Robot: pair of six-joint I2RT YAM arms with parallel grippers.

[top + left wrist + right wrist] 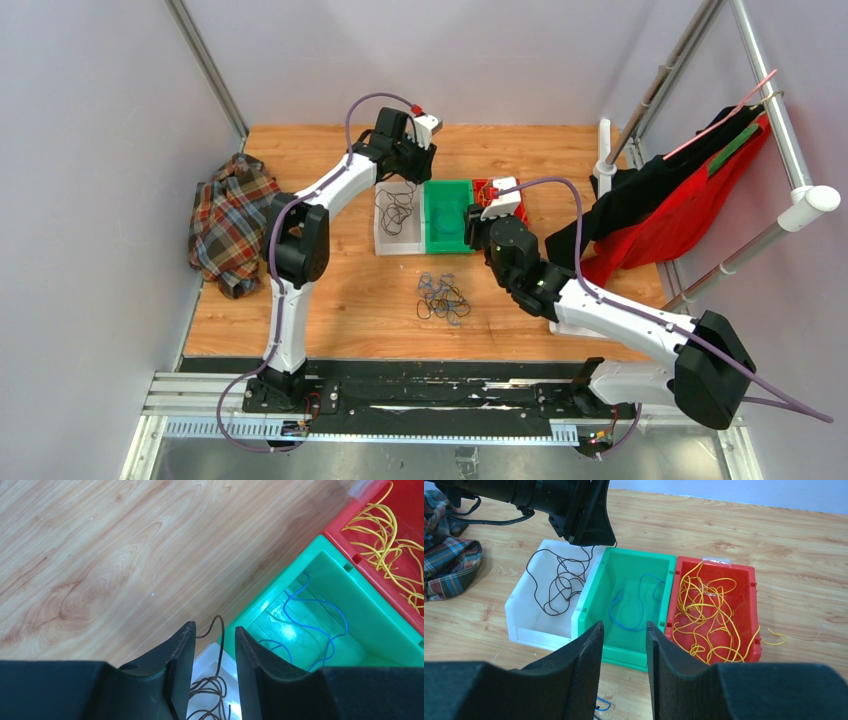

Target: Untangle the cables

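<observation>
Table of orange-brown wood grain carries everything here. At its right edge, red and black garments hang from a metal rail. A crumpled plaid cloth lies at the left edge.

Both white-and-black robot arms reach toward the middle of the table, the left arm to the far end of the bins and the right arm to their near right side.

Three open plastic bins stand side by side, touching: a white bin on the left, a green bin in the middle and a red bin on the right.

The left pincer hangs over the far rim of the white bin, just beside the green bin's corner. Its jaws stand partly apart, and a strand of the thin black cable rises in the gap, gripped by neither pad. The right pincer hovers at the near side of the green bin, jaws partly apart with nothing between them.

The black cable lies looped in the white bin. A thin blue cable curls in the green bin. Many thin yellow cables fill the red bin, and one short yellow piece lies on the table beside it. A small knot of dark and blue cables sits on the table in front of the bins, well apart from both pincers.
</observation>
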